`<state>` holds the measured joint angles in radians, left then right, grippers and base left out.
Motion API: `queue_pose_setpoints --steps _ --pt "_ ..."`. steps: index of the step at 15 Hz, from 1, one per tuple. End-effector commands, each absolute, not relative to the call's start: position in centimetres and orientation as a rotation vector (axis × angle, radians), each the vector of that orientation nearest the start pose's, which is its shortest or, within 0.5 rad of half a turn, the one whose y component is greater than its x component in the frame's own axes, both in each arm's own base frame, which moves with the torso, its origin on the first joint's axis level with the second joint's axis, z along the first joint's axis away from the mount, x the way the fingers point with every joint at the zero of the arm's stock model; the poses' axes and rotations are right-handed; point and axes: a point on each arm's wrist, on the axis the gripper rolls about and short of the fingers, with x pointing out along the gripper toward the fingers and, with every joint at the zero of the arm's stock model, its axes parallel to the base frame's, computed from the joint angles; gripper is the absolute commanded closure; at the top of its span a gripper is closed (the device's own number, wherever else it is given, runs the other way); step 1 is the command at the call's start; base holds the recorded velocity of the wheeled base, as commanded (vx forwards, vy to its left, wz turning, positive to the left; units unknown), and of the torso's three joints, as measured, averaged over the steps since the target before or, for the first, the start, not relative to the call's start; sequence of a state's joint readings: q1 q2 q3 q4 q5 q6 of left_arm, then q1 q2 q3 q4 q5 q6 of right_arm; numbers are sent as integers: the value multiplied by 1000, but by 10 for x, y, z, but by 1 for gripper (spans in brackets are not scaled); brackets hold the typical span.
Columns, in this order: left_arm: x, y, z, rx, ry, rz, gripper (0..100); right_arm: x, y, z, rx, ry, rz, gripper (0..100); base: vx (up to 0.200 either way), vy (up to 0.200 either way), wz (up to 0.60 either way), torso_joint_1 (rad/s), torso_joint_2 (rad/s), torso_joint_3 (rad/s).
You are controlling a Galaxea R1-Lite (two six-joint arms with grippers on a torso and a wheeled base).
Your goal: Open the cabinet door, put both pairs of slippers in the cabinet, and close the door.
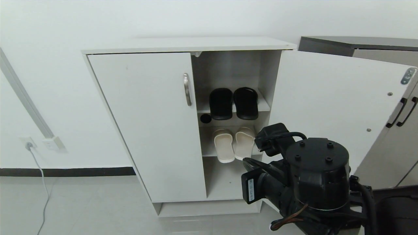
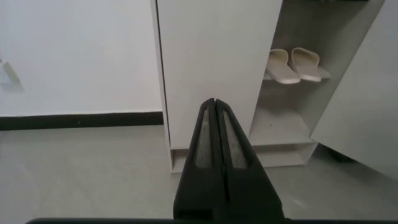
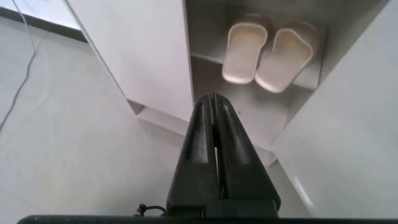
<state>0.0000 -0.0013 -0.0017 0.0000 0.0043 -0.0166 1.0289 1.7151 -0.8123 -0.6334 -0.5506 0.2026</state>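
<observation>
Lying inside a smooth cabinet (image 1: 147,127), rounded black slippers (image 1: 233,103) above cream slippers (image 1: 234,144).

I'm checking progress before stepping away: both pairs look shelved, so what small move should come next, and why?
Probably bring the right gripper round the free edge of the open door to its outer face, ready to push it shut. The black slippers and white slippers already sit inside the cabinet, the gripper is shut and empty, and only that door stands open.
</observation>
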Motion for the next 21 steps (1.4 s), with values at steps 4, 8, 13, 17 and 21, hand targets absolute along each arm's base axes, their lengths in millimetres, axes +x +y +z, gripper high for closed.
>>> queue_pose_setpoints --steps 4,8,13,17,21 --pt "-23 0 76 -17 -2 6 100 172 254 172 -14 257 438 100 -50 0 0 1 1 3" --pt "-23 0 76 -17 -2 5 100 173 253 171 -19 261 432 100 0 0 0 0 0 0" --pt "-23 0 76 -12 -2 3 100 174 254 170 -17 262 433 100 0 0 0 0 0 0" --pt "-23 0 76 -12 -2 5 100 182 252 162 -26 282 407 100 0 0 0 0 0 0" --pt "-23 0 76 -12 -2 5 100 186 251 160 -33 289 394 100 0 0 0 1 -95 -107"
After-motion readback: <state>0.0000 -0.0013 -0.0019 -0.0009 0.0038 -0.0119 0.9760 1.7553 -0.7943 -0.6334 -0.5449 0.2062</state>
